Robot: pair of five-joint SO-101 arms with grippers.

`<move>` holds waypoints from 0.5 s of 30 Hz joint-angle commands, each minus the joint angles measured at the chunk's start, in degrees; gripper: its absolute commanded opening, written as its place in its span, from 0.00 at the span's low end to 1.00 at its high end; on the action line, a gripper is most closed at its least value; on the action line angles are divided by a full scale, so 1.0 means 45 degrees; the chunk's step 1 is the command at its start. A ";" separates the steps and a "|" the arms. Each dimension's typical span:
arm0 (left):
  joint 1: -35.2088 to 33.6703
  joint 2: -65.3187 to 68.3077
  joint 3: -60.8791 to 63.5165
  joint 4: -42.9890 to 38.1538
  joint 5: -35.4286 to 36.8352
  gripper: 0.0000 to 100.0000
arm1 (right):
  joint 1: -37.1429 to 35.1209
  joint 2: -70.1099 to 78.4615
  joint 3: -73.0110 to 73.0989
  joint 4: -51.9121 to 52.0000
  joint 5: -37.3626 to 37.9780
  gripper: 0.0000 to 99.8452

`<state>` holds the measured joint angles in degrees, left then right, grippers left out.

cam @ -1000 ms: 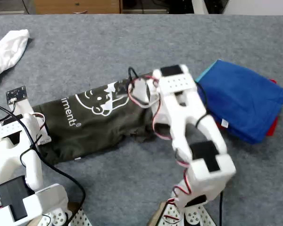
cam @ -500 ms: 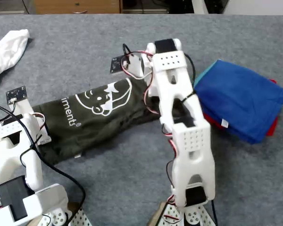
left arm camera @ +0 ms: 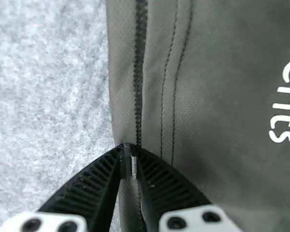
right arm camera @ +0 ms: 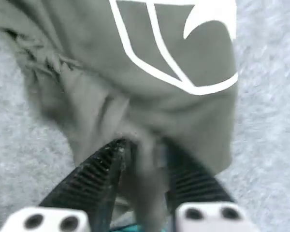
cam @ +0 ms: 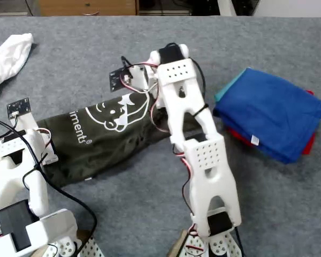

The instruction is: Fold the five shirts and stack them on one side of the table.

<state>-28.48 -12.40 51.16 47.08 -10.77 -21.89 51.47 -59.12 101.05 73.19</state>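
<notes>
**Dark shirt mid-fold, left claw on fabric**

Looks like the end-to-end fold of the dark shirt (cam: pixel 104 136), which lies mid-frame on the tabletop (cam: pixel 289 203). Left claw (left arm camera: pixel 129 157) is pressed together on the hem at the shirt's lower-left end, with the left arm (cam: pixel 16 166) crouched low there. Right claw (right arm camera: pixel 140 147) is opening above a bunched wad at the other end, right arm (cam: pixel 203 155) stretched long up the centre. Next, I'd guess: carry that end leftward and lay it flat, no wrinkles. Folded stack (cam: pixel 270 112) sits right. White shirt (cam: pixel 8 53) upper left, unfolded.
</notes>
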 commanded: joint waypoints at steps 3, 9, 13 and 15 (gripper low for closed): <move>-0.0098 0.0029 -0.0137 -0.0195 0.0078 0.02 | -0.0264 -0.0381 -0.1866 0.0254 -0.0449 0.39; -0.0078 0.0029 -0.0137 -0.0195 0.0039 0.02 | 0.0733 -0.1748 -0.2178 0.0293 -0.2110 0.36; -0.0078 0.0029 -0.0137 -0.0195 0.0059 0.02 | 0.1299 -0.3546 -0.0010 0.0293 -0.2872 0.10; -0.0078 0.0029 -0.0137 -0.0195 0.0059 0.02 | 0.1319 -0.4581 0.1768 0.0293 -0.3106 0.01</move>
<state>-28.48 -12.40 51.16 47.08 -10.77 -17.14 40.40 -59.30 101.05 61.32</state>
